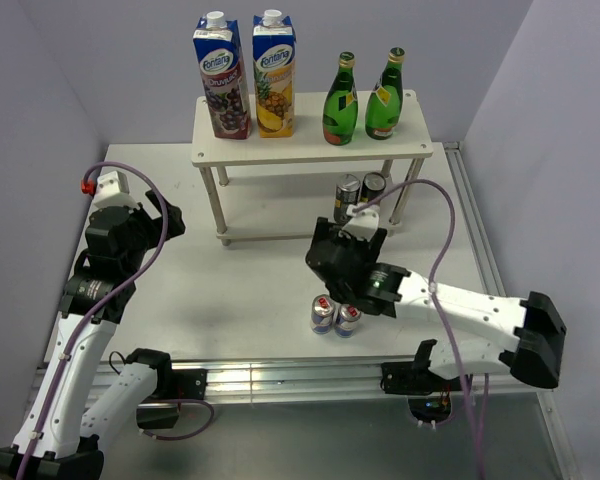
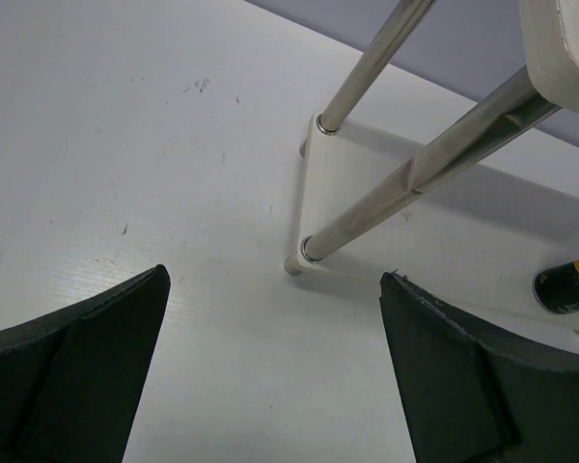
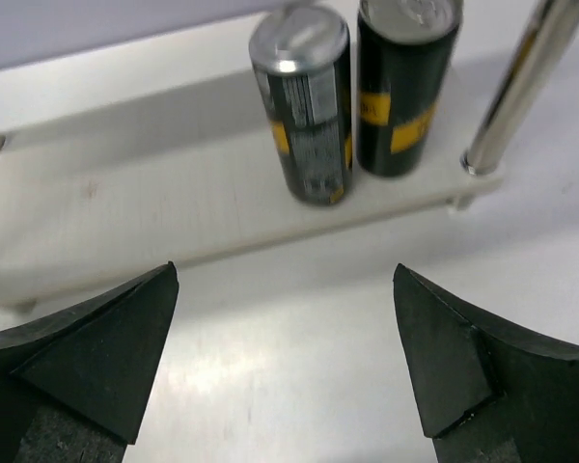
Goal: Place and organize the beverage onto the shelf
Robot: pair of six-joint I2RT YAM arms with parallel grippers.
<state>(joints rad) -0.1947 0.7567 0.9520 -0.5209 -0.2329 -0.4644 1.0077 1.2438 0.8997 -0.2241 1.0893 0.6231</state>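
The white two-tier shelf (image 1: 310, 152) stands at the back. Two green glass bottles (image 1: 340, 100) (image 1: 385, 95) stand on the right of its top board. Two dark cans (image 1: 348, 197) (image 1: 373, 187) stand on the right of its lower board; they show in the right wrist view (image 3: 304, 101) (image 3: 405, 82). Two slim blue-and-silver cans (image 1: 323, 314) (image 1: 348, 320) stand on the table in front. My right gripper (image 1: 348, 238) (image 3: 285, 357) is open and empty, between the dark cans and the slim cans. My left gripper (image 1: 163, 222) (image 2: 275, 367) is open and empty, left of the shelf.
Two tall juice cartons (image 1: 223, 78) (image 1: 274, 75) stand on the left of the top board. The shelf's metal legs (image 2: 405, 183) and lower board corner (image 2: 314, 260) lie just ahead of my left gripper. A leg (image 3: 516, 87) stands right of the dark cans.
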